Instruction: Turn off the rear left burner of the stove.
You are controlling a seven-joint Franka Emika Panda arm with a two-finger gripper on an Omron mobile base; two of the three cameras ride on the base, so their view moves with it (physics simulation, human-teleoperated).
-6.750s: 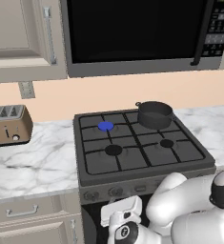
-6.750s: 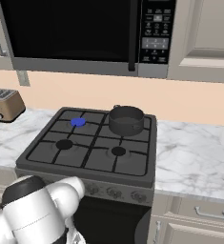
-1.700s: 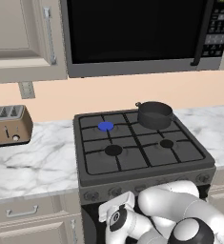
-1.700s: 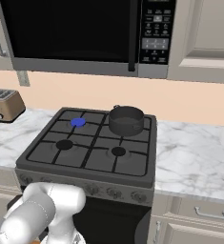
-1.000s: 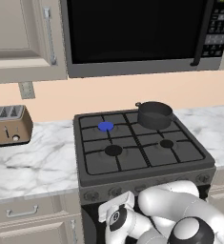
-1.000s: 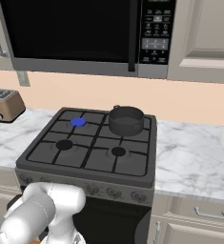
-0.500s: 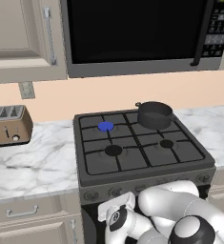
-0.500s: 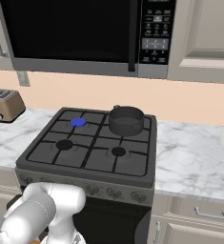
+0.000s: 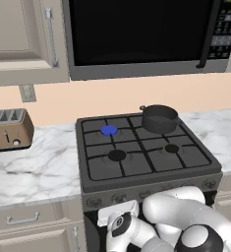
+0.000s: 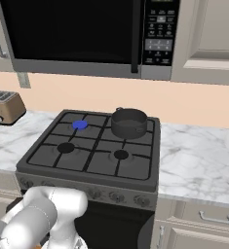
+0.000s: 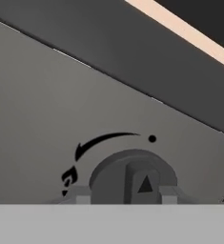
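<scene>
The stove point(image 9: 146, 170) is dark grey with black grates, and its rear left burner point(image 9: 109, 130) shows a bright blue disc; the other burners on the stove are plain black. A dark grey pot point(image 9: 159, 118) sits at the stove's rear right. The counter point(image 9: 33, 165) on both sides of the stove is white marble with grey veins. Left of the stove, the toaster point(image 9: 8, 129) is brown with a silver top. Above the stove, the microwave point(image 9: 141, 34) is black with a grey frame, against a peach wall point(image 9: 112, 96). The cabinets point(image 9: 18, 39) are beige. On the stove's front, a dark grey knob point(image 11: 132, 178) carries a black triangle under a black arc and dot.
</scene>
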